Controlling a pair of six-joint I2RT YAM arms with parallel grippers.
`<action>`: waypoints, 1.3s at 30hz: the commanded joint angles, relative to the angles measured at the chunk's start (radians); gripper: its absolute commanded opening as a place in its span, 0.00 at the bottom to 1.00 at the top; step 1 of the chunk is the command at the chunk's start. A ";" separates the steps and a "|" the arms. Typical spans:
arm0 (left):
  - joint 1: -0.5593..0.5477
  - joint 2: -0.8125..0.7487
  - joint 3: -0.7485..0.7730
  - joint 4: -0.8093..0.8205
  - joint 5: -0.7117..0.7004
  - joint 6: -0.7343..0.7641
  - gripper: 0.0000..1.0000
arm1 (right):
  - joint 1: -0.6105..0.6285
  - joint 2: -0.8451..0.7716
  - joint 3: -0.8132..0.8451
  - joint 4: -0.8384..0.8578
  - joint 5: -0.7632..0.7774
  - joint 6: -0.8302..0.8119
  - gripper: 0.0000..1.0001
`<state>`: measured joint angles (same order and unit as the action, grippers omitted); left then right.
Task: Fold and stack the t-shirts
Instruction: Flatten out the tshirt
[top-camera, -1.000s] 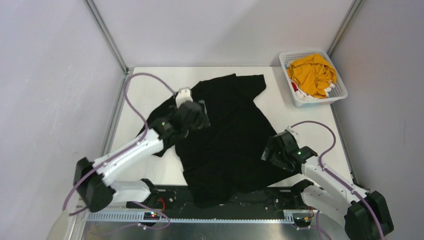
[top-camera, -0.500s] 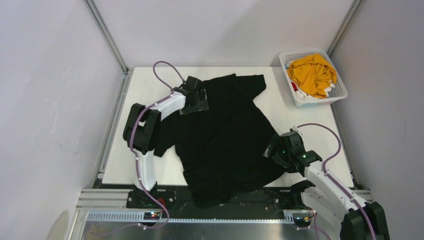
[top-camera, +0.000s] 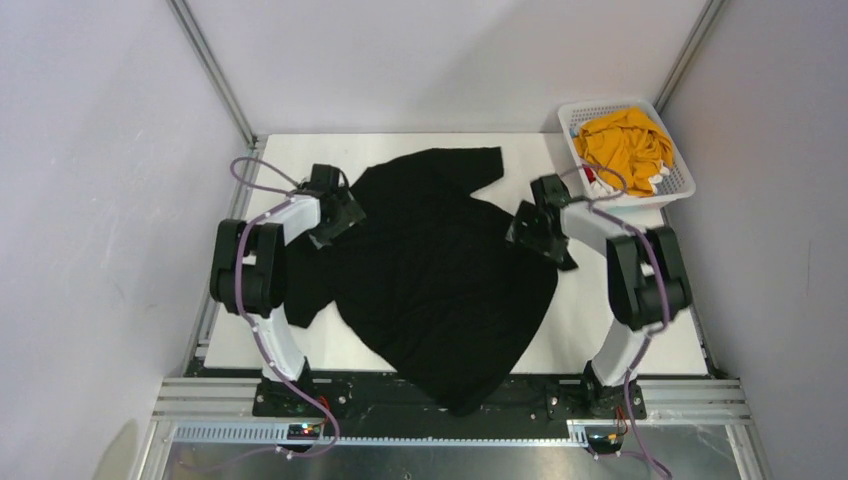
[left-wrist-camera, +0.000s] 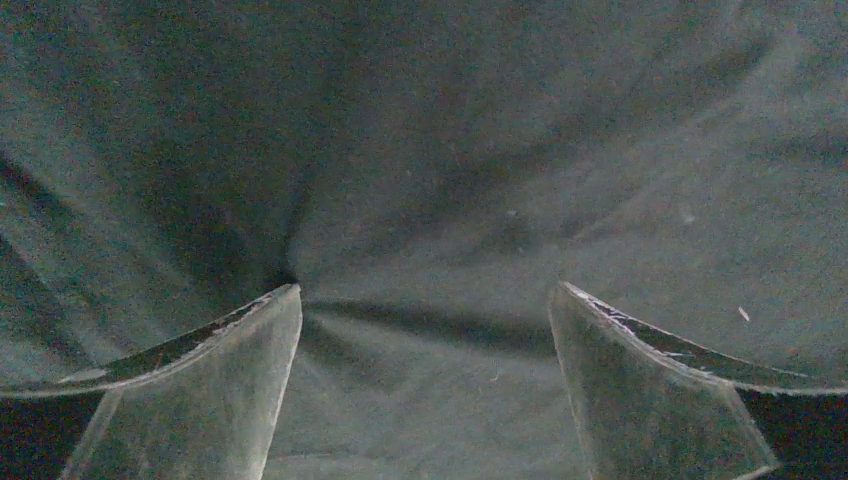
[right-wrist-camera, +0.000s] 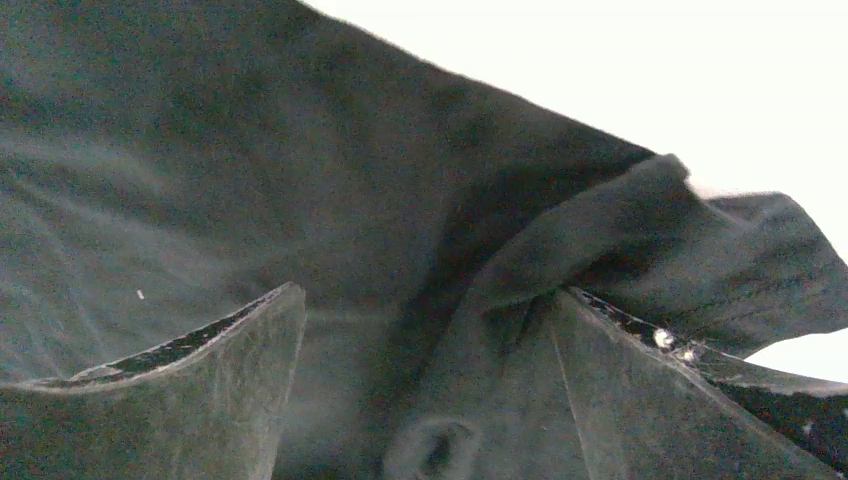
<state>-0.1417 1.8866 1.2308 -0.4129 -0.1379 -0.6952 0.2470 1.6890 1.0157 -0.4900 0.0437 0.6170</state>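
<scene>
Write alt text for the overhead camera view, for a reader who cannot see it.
A large black t-shirt lies spread and rumpled on a white table, with the left gripper at its left edge and the right gripper at its right edge. A white basket at the far right corner holds a mustard-yellow shirt.

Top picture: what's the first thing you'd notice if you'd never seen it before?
The big black shirt, lying rumpled across the middle of the white table, catches the eye first. The left gripper and the right gripper are down on its two sides, jaws open. Next comes the bright yellow shirt heaped in the white basket at the far right corner.
</scene>
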 joint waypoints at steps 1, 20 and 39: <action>0.011 -0.125 -0.110 -0.015 -0.058 -0.108 1.00 | 0.022 0.237 0.293 -0.065 0.000 -0.108 0.95; -0.234 -0.447 -0.417 -0.014 -0.202 -0.435 1.00 | -0.084 0.884 1.431 -0.305 -0.087 -0.234 0.95; -0.161 -0.398 -0.138 -0.054 -0.161 -0.068 1.00 | 0.075 0.122 0.339 0.072 -0.137 -0.116 0.97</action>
<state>-0.3218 1.3239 0.9714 -0.4934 -0.4381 -0.8928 0.2951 1.9137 1.5486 -0.5827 -0.0326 0.4194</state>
